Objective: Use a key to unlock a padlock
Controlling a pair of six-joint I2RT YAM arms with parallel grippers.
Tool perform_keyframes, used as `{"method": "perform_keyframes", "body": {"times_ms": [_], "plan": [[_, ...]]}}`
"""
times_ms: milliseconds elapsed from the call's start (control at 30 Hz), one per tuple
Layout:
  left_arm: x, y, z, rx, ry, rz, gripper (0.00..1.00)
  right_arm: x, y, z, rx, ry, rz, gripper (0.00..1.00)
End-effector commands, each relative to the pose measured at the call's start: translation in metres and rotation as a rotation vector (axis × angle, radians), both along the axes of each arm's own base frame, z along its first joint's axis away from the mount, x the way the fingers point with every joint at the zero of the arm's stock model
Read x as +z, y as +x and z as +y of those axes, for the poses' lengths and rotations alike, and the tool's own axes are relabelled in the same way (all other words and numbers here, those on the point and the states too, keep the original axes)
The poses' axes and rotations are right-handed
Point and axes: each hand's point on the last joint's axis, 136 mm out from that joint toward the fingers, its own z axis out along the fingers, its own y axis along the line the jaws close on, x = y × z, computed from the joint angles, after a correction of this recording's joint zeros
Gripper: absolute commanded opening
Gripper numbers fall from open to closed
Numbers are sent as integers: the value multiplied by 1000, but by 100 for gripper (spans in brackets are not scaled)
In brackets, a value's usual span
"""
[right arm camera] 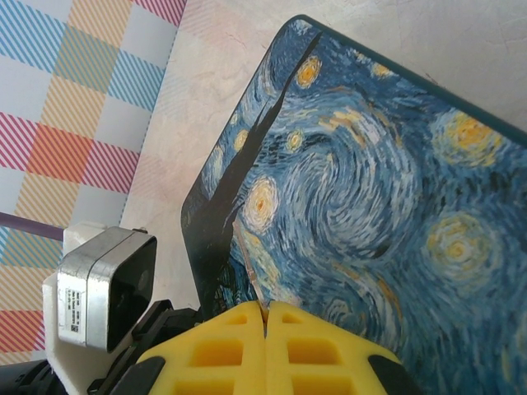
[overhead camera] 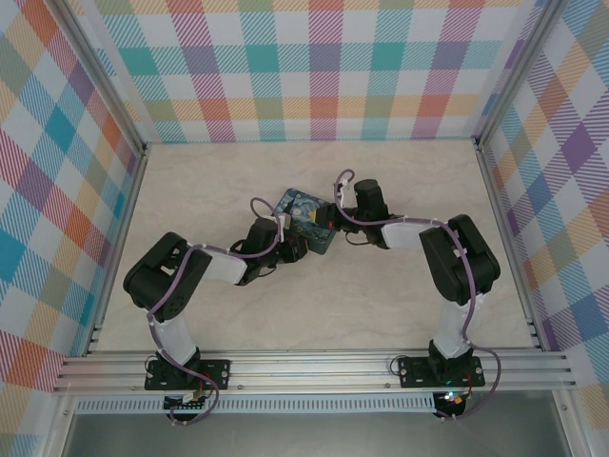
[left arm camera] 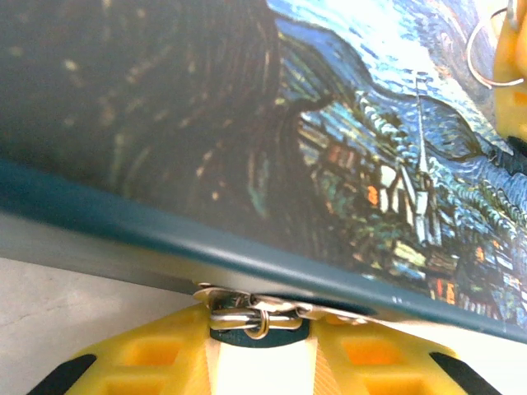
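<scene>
Painted box [overhead camera: 304, 214] sits on the table [overhead camera: 409, 305]; left tool [overhead camera: 293, 246] meets its near-left edge; right tool [overhead camera: 332, 227] its right side.

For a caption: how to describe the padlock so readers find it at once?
Start at the large box printed with a blue starry-night painting. At its edge, between the yellow fingertips of the left gripper, sits the tiny padlock: dark teal body, thin silvery shackle. It is far smaller than the box, dark against the yellow.

A box [overhead camera: 303, 215] with a swirling blue night-sky print lies at mid-table, set askew to the edges. The table [overhead camera: 314, 305] is cream and marbled. Multicoloured plaid walls [overhead camera: 324, 67] enclose the left, far and right sides. A metal rail [overhead camera: 314, 367] runs along the near edge.
</scene>
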Motion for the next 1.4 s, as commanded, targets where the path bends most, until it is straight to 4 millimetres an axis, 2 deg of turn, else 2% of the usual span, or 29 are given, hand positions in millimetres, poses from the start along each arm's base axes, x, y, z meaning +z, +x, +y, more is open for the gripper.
{"method": "perform_keyframes", "body": {"times_ms": [0, 100, 200, 467, 633, 733, 867, 1367], "plan": [[8, 5, -8, 18, -16, -3, 31, 16, -9, -1, 21, -18, -55, 3], [13, 3, -12, 29, -33, 21, 31, 33, -15, -9, 12, -42, -138, 3], [18, -2, -16, 40, -38, 54, 31, 39, -29, -22, 14, -90, -204, 3], [34, -11, -24, 56, -75, 157, 31, 16, -89, -64, 35, -266, -283, 3], [50, -13, -32, 48, -111, 204, 29, -2, -119, -71, 53, -320, -298, 3], [60, -14, -36, 50, -124, 229, 28, -15, -132, -68, 76, -357, -308, 3], [69, -15, -35, 72, -130, 265, 27, -27, -136, -66, 84, -390, -317, 3], [86, -19, -36, 134, -196, 354, 27, -23, -110, -42, 134, -433, -422, 3]]}}
